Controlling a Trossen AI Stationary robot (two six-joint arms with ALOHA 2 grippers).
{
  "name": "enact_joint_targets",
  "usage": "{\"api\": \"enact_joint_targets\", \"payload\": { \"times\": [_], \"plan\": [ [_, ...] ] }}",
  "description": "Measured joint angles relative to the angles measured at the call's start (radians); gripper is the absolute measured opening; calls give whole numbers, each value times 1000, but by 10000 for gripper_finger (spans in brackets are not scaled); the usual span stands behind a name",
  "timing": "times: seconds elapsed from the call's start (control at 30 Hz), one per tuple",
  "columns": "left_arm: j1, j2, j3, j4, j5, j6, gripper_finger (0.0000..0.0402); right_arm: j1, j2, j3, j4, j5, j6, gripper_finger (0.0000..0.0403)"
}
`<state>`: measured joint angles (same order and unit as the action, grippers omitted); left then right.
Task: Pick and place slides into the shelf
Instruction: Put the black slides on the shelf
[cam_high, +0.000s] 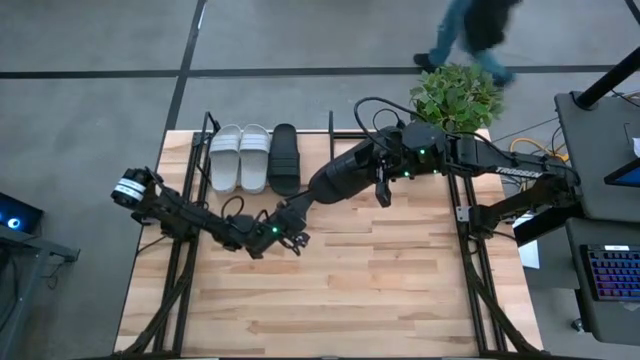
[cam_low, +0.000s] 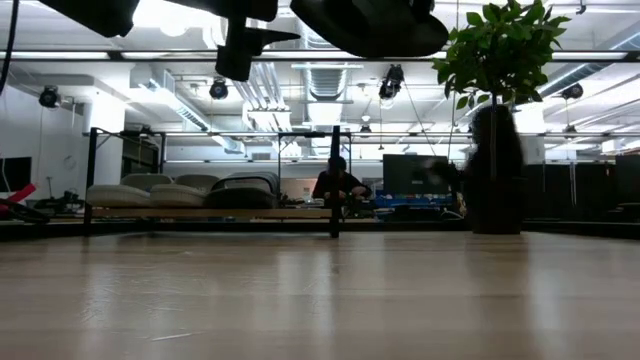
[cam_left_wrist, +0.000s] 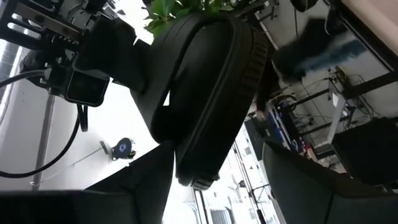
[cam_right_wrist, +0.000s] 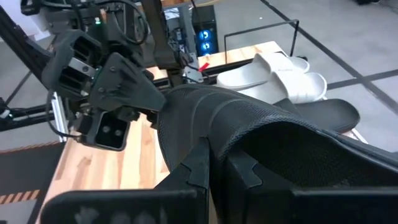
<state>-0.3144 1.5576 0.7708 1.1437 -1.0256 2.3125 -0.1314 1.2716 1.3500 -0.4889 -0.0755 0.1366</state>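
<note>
A light grey-white pair of slides (cam_high: 240, 157) and one black slide (cam_high: 284, 158) lie side by side on the shelf (cam_high: 331, 128) at the table's far left. The other black slide (cam_high: 335, 180) hangs in the air between both arms, high above the table in the low view (cam_low: 370, 25). My right gripper (cam_right_wrist: 219, 171) is shut on it at its right end. My left gripper (cam_left_wrist: 217, 186) is open at the slide's left end (cam_left_wrist: 196, 177), which stands between the fingers close to one of them (cam_left_wrist: 152, 180). I cannot tell whether that finger touches it. My right gripper pinches the black slide between its two fingers (cam_right_wrist: 199, 165) at the edge beside the wide strap (cam_right_wrist: 214, 140). It comes from the table's right, roughly along the slide's length. The slide is lifted clear of the table and reaches out toward my left gripper (cam_right_wrist: 112, 81).
A potted plant (cam_high: 455, 95) stands at the table's far right corner. Black arm frames (cam_high: 470, 250) run along both table sides. Bare wood (cam_high: 340, 290) lies near the front. One person walks past beyond the far edge (cam_high: 470, 30); another sits in the room behind (cam_low: 338, 185).
</note>
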Motion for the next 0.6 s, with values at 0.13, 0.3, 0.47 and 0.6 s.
{"api": "enact_joint_targets", "payload": {
  "times": [0.13,0.3,0.47,0.6],
  "plan": [
    [21,0,0,-1,21,0,230,0,6,0,0,-14,16,12],
    [48,0,0,0,36,-2,230,2,18,0,4,-28,24,12],
    [59,0,0,-3,104,-35,230,2,59,6,20,-40,22,12],
    [59,0,-1,-11,102,-57,230,2,98,38,15,-43,-5,12]
  ]
}}
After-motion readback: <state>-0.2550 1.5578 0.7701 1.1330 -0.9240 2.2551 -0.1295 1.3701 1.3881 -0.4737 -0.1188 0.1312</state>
